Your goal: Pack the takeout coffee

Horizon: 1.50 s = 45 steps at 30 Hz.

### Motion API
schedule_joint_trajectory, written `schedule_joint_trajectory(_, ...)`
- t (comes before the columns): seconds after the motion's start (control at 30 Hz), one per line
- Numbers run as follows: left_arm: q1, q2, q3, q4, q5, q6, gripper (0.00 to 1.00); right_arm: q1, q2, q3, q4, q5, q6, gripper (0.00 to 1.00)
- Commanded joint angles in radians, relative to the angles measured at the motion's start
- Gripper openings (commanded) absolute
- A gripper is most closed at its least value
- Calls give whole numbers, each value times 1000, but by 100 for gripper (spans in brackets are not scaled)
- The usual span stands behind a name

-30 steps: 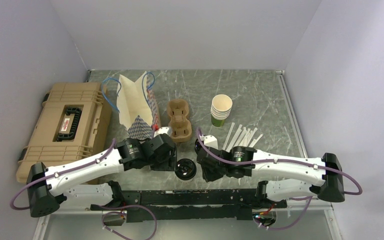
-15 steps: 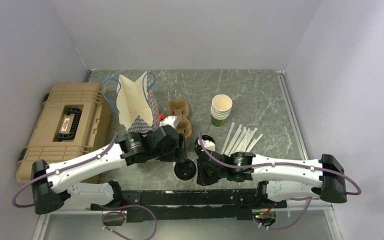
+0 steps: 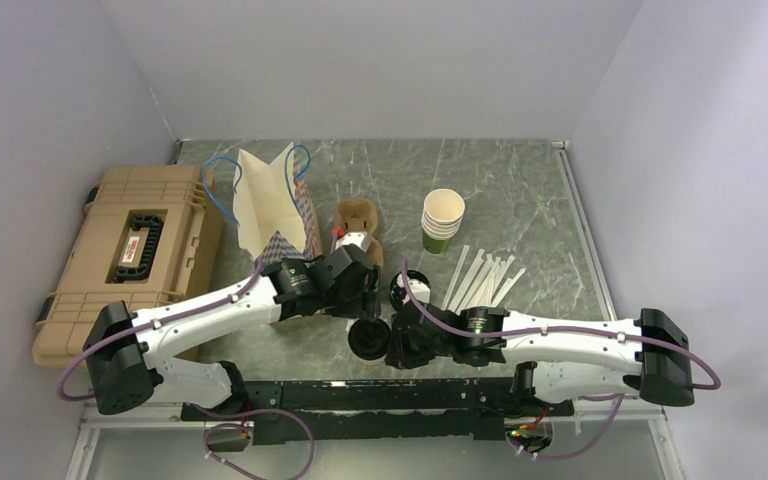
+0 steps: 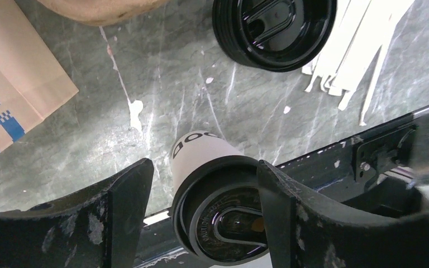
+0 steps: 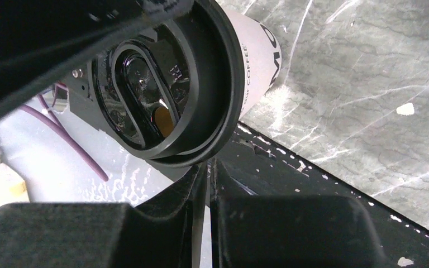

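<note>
The coffee cup [image 3: 370, 338] stands at 6 o'clock on the table [image 3: 520, 180], close to the near edge, with its black lid [image 4: 229, 223] on. The left gripper [image 4: 205, 170] is spread wide with 1 finger on each side of the cup. One looks to be touching the lid and the other stands clear. The right gripper [image 5: 206, 173] sits at the cup's 3 o'clock with its 2 fingers pressed almost together, only a slit between them. The lid's rim lies right at that slit, and I cannot tell whether it is nipped.

Risks, as I judge them:
- The uneven gap means a closing left gripper could shove the cup sideways before it grips, and it could tip off the edge at 6 o'clock
- If the right gripper does hold the rim while the left one lifts, the lid could peel off and the coffee spill
- A hard squeeze on the paper wall could buckle it and pop the lid
- The paper bag [image 3: 272, 205] is at 10 o'clock and the cup holder [image 3: 357, 225] at 12 o'clock, so a low carry could clip the holder
</note>
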Motion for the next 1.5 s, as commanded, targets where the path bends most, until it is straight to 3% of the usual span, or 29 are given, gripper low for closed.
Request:
schedule_joint_trajectory(0.0,3,-21,-45,32,36,-14,73,2,-34,-2,36,62,39,11)
schedule_joint_trajectory(0.57,3,-134,-115,-60,19,-81,74,-28,-25,57,-13,104,22,11)
schedule_joint_trajectory(1.03,3,-249,-65,-204,-81,-72,76,2,-25,301,-262,150,-70,37)
schedule_joint_trajectory(1.47,3,-310,-123,-185,32,-3,73,89,163,465,-377,170,-51,38)
